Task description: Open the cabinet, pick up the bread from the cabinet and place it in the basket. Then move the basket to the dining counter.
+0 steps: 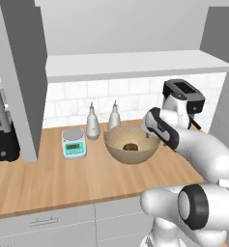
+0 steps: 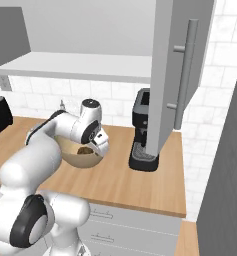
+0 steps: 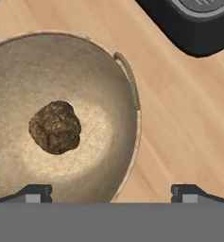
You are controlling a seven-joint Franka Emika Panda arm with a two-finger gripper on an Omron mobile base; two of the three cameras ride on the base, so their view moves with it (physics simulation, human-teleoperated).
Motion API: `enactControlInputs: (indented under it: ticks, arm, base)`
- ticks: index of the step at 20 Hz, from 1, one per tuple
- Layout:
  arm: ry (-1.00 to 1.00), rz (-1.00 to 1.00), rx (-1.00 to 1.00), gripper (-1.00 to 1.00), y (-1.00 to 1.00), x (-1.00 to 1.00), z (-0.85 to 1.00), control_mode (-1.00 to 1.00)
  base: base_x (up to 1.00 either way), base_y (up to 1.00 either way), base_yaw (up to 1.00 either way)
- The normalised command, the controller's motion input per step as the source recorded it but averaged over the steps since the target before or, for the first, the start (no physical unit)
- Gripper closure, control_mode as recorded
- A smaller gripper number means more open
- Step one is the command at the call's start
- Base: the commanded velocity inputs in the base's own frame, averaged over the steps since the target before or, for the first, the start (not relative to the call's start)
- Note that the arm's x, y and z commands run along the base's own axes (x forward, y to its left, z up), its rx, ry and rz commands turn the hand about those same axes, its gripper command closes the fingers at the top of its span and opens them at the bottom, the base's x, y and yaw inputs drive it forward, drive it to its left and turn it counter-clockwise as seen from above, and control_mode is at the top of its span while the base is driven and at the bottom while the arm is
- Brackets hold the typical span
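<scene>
A: Where does the bread [image 3: 55,127] lie?

B: At the bottom of the basket [image 3: 104,80], which stands on the wooden worktop [image 1: 63,178] just beside the kitchen scale [image 1: 74,143] and in front of two bottles [image 1: 92,123].

A: And the jaws?

B: The gripper [image 3: 111,193] hangs above the basket's rim, jaws spread wide, holding nothing. The cabinet [image 2: 172,75] door stands open near the coffee machine [image 2: 142,132].

bread [image 3: 55,126] in basket [image 3: 104,71] (cabinet [image 2: 176,75] open)
</scene>
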Motion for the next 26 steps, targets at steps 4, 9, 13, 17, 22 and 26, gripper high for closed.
enactControlInputs:
  ticks: [4,9,13,17,22,26]
  arm:
    - [0.01,-0.01,0.15,-1.00,-0.04,0.01,-0.03,-1.00]
    - [0.00,0.00,0.01,-1.00,0.00,-0.03,-0.21,-1.00]
    - [0.00,0.00,0.00,-1.00,0.00,-0.02,-0.34,-1.00]
    - [0.00,0.00,0.00,-1.00,0.13,0.00,-0.37,-1.00]
    - [0.00,0.00,0.00,-1.00,0.18,0.00,-0.33,-1.00]
    - [0.00,0.00,0.00,-1.00,0.16,0.00,-0.14,-1.00]
  base:
    - [0.00,0.00,0.00]
    - [0.00,0.00,0.00]
    - [0.00,0.00,0.00]
    - [0.00,0.00,0.00]
    - [0.00,0.00,0.00]
    - [0.00,0.00,0.00]
